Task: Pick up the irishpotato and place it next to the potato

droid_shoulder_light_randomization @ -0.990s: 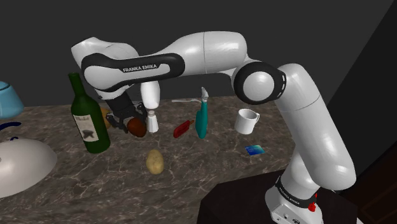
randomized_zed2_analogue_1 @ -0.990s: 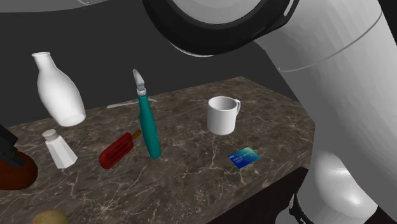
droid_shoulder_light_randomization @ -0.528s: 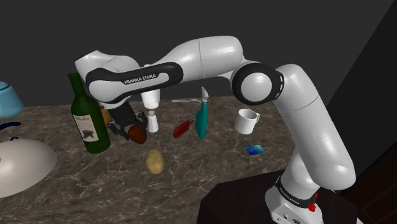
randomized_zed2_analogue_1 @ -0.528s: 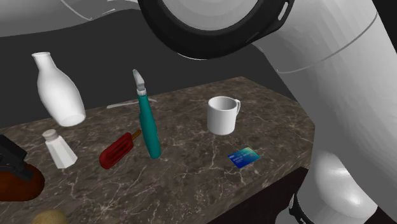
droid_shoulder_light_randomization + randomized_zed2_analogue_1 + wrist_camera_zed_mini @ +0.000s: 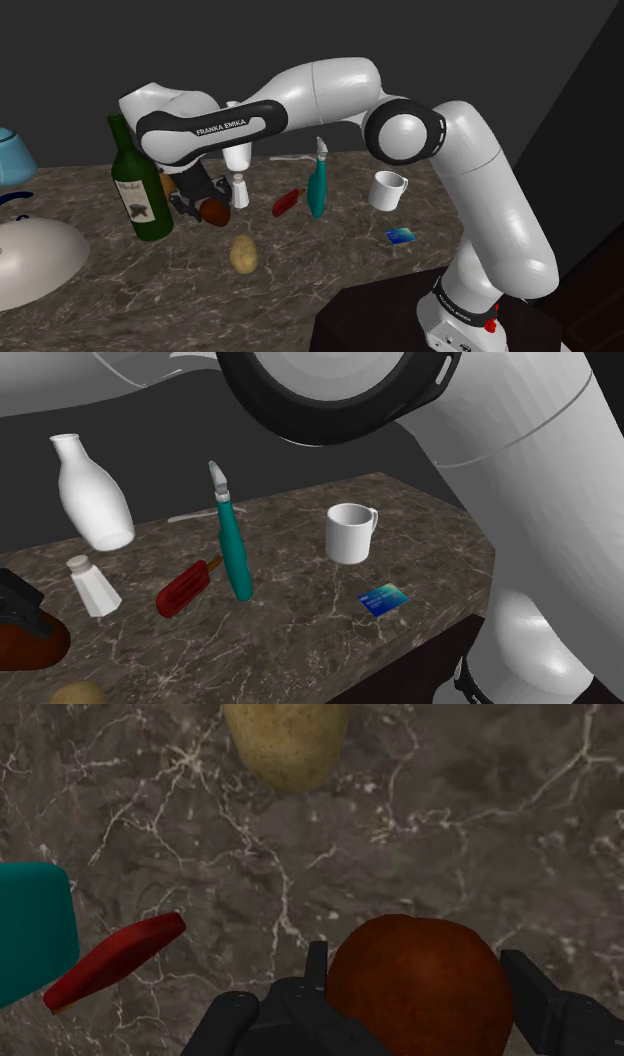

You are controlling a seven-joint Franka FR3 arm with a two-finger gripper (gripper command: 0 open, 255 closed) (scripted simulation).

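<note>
The irish potato [image 5: 215,210] is a round red-brown one, low over the marble counter [image 5: 330,260] between a green bottle and a white shaker. My gripper [image 5: 205,205] is shut on it; in the wrist view its black fingers [image 5: 318,966] sit on either side of the red-brown potato [image 5: 415,979]. The other potato [image 5: 243,254] is pale yellow and lies on the counter a short way nearer the front edge, straight ahead of the gripper [image 5: 420,994] as the yellow potato [image 5: 285,739]. The second exterior view catches the red-brown potato [image 5: 30,642] and the yellow one [image 5: 78,695] at its lower left.
A green wine bottle [image 5: 138,185] stands close beside the gripper. A white shaker [image 5: 240,190], white vase [image 5: 92,492], red popsicle [image 5: 288,202], teal tool [image 5: 317,185], white mug [image 5: 388,190] and blue card [image 5: 401,236] spread toward the shoulder view's right. A white dome [image 5: 30,260] sits at the left.
Over the last second the arm came down and a little forward with the red-brown potato, toward the yellow one. In the last half second it has barely moved.
</note>
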